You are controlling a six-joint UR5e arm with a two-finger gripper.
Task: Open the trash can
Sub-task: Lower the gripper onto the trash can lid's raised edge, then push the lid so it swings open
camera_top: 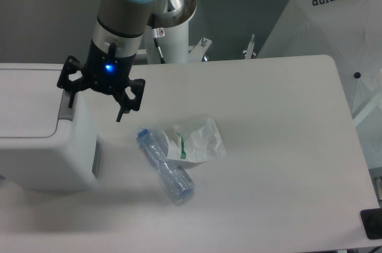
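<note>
Standing at the left edge of the desk, the trash can was a large boxy white bin with rounded corners, its flat white lid down and closed. A grey rectangular strip ran along the lid's right side, partly hidden by the robot's tooling. The gripper hung over the bin's right-hand edge with its two black fingers spread wide apart and nothing between them. One finger stood over the grey strip; the other pointed down above bare desk just to the right of the bin. Contact between the finger and the strip could not be confirmed. A blue light showed on the gripper body.

A clear plastic bottle with a blue cap lay on its side near the middle of the desk, cap end toward the bin. A white plastic bag with green print lay touching the bottle on its right side. Both were apart from the gripper. A white fabric panel printed "SUPERIOR" stood beyond the desk's far right corner.
</note>
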